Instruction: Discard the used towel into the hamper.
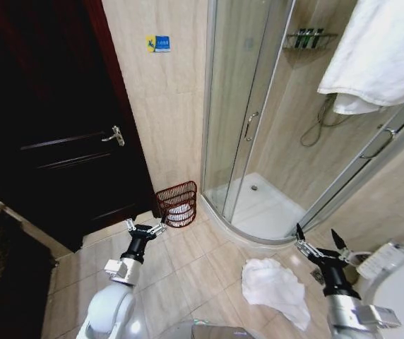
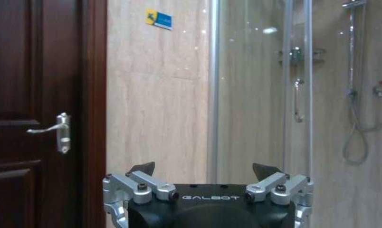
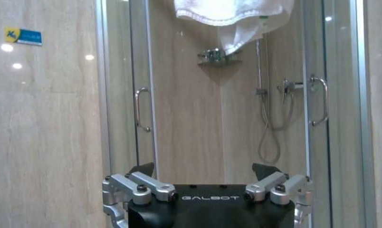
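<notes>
Bright room; glare spots on tiles [image 3: 48, 118]; door [image 1: 39, 113] dark.

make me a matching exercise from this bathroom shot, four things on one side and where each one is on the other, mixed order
Things:
1. hamper
2. crumpled white towel
3. hanging white towel
4. blue and yellow sticker

Places:
A. draped over the top of the shower enclosure
B. high on the tiled wall beside the dark door
C. on the floor tiles between the two grippers, nearer the right gripper
D. on the floor against the wall, between the door and the shower

Pairs: 1-D, 2-C, 3-A, 4-B
</notes>
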Motion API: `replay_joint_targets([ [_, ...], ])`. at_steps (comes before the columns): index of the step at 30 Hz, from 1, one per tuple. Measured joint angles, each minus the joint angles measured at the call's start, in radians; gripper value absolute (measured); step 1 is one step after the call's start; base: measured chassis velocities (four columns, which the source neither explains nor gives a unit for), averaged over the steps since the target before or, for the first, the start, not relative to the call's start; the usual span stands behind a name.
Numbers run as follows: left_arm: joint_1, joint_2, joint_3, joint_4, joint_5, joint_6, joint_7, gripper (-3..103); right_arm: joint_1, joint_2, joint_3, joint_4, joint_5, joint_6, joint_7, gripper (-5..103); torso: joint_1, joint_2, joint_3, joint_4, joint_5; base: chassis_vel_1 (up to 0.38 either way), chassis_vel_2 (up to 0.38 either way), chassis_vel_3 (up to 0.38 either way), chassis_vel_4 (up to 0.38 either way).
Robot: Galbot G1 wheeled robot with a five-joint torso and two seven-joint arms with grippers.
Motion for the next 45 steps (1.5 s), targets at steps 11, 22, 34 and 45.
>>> replay_joint_targets([
  [11, -0.017, 0.044, -0.001, -0.011, -0.04, 0.023, 0.0, 100, -0.051, -0.12, -0.028, 0.024, -0.012, 0.01, 0.011, 100, 0.0, 0.0, 0.0, 0.0001, 0.0002, -0.024, -0.015, 0.032, 0.02],
  [22, -0.022, 0.066, -0.016, -0.018, -0.058, 0.024, 0.0, 100, -0.056, -0.229, -0.019, 0.019, -0.004, 0.027, 0.022, 100, 0.0, 0.0, 0.0, 0.0, 0.0001, 0.0, 0.0, 0.0, 0.0],
  [34, -0.017, 0.061, -0.021, -0.033, -0.059, 0.028, -0.001, 100, -0.025, -0.204, -0.018, 0.026, 0.003, 0.015, 0.031, 100, 0.0, 0.0, 0.0, 0.0001, 0.0, -0.035, -0.041, 0.048, 0.051],
  [45, -0.005, 0.049, -0.016, -0.053, -0.057, 0.03, -0.014, 100, -0.033, -0.192, -0.013, 0.031, 0.0, 0.028, 0.031, 100, 0.0, 0.0, 0.0, 0.0001, 0.0002, -0.135, -0.133, 0.127, 0.129],
])
